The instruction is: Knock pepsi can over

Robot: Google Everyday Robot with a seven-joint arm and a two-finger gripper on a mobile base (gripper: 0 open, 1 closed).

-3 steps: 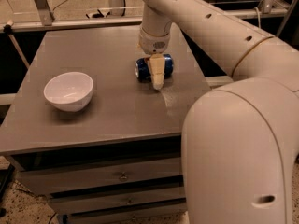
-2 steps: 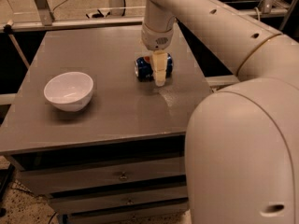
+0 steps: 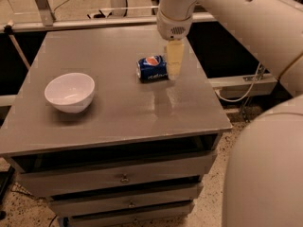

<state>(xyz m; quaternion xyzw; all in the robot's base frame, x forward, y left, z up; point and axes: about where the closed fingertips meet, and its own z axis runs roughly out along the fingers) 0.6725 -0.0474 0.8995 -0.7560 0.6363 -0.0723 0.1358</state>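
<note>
The pepsi can (image 3: 152, 68) is blue with a red-white-blue logo. It lies on its side on the grey table top (image 3: 113, 108), right of centre. My gripper (image 3: 174, 69) hangs down from the white arm and stands just to the right of the can, touching or nearly touching its end. Its pale fingers (image 3: 174, 58) point down at the table.
A white bowl (image 3: 69, 92) stands on the left part of the table. The table has drawers below its front edge. My large white arm and body fill the right side of the view. A metal rail and cables run behind the table.
My arm has moved up and aside a little. The can lies on its side beside the gripper as before, and more of it shows to the gripper's left.
</note>
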